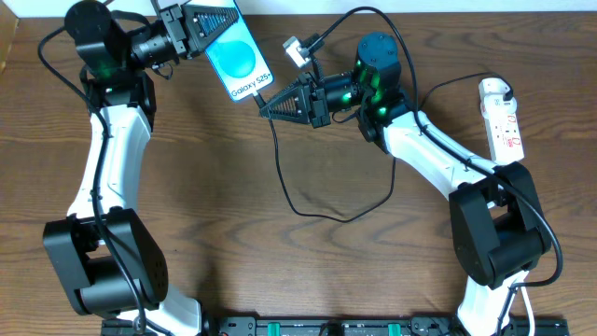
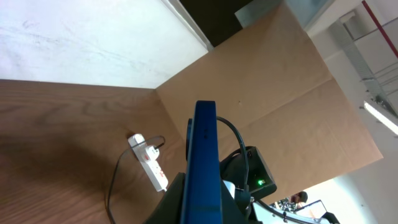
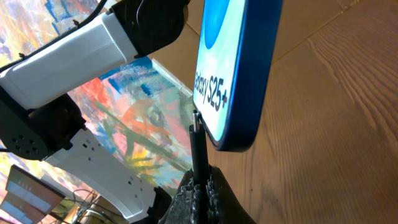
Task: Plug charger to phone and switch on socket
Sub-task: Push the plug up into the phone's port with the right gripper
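Partly under left claw (image 1: 224, 23): phone (image 1: 241, 61).

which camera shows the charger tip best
Right wrist: the charger tip is close up, pinched in the right gripper, right by the bottom edge of the phone. Overhead shows its looping cable but a tiny tip; in left wrist the phone blocks it.
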You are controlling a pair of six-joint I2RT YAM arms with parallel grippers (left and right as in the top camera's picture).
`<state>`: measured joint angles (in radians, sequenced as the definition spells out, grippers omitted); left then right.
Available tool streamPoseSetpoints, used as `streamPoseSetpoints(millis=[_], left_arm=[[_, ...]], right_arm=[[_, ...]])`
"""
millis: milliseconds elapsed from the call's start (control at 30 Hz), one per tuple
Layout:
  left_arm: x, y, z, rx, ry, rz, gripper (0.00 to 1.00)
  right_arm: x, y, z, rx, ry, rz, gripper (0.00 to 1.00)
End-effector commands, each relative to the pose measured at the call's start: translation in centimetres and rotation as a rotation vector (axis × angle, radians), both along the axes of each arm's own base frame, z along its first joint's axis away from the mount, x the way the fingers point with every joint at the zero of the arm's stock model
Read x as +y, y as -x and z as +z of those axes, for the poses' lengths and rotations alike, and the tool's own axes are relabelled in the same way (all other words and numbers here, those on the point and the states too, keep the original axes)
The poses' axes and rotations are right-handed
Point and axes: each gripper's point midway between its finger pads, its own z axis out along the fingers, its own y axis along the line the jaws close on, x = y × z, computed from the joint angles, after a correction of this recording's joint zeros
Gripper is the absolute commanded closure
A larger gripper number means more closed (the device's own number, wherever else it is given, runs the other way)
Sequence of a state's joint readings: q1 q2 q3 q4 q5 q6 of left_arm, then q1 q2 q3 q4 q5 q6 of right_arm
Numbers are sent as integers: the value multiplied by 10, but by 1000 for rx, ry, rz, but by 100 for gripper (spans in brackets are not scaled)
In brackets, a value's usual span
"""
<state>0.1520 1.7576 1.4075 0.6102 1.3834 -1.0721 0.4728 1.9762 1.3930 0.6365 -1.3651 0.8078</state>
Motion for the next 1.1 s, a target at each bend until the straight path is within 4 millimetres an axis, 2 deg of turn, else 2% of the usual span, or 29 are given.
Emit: streamPoseSetpoints(millis=[0, 533, 1067], left_arm=[[-1, 2, 12, -28, 2, 14, 93], [5, -3, 13, -1, 20, 50, 93], [0, 7, 11, 8, 9, -16, 93]], right_arm=[[3, 1, 2, -5, -3, 3, 99], [2, 1, 2, -5, -3, 4, 99], [1, 0, 2, -5, -3, 0, 99]])
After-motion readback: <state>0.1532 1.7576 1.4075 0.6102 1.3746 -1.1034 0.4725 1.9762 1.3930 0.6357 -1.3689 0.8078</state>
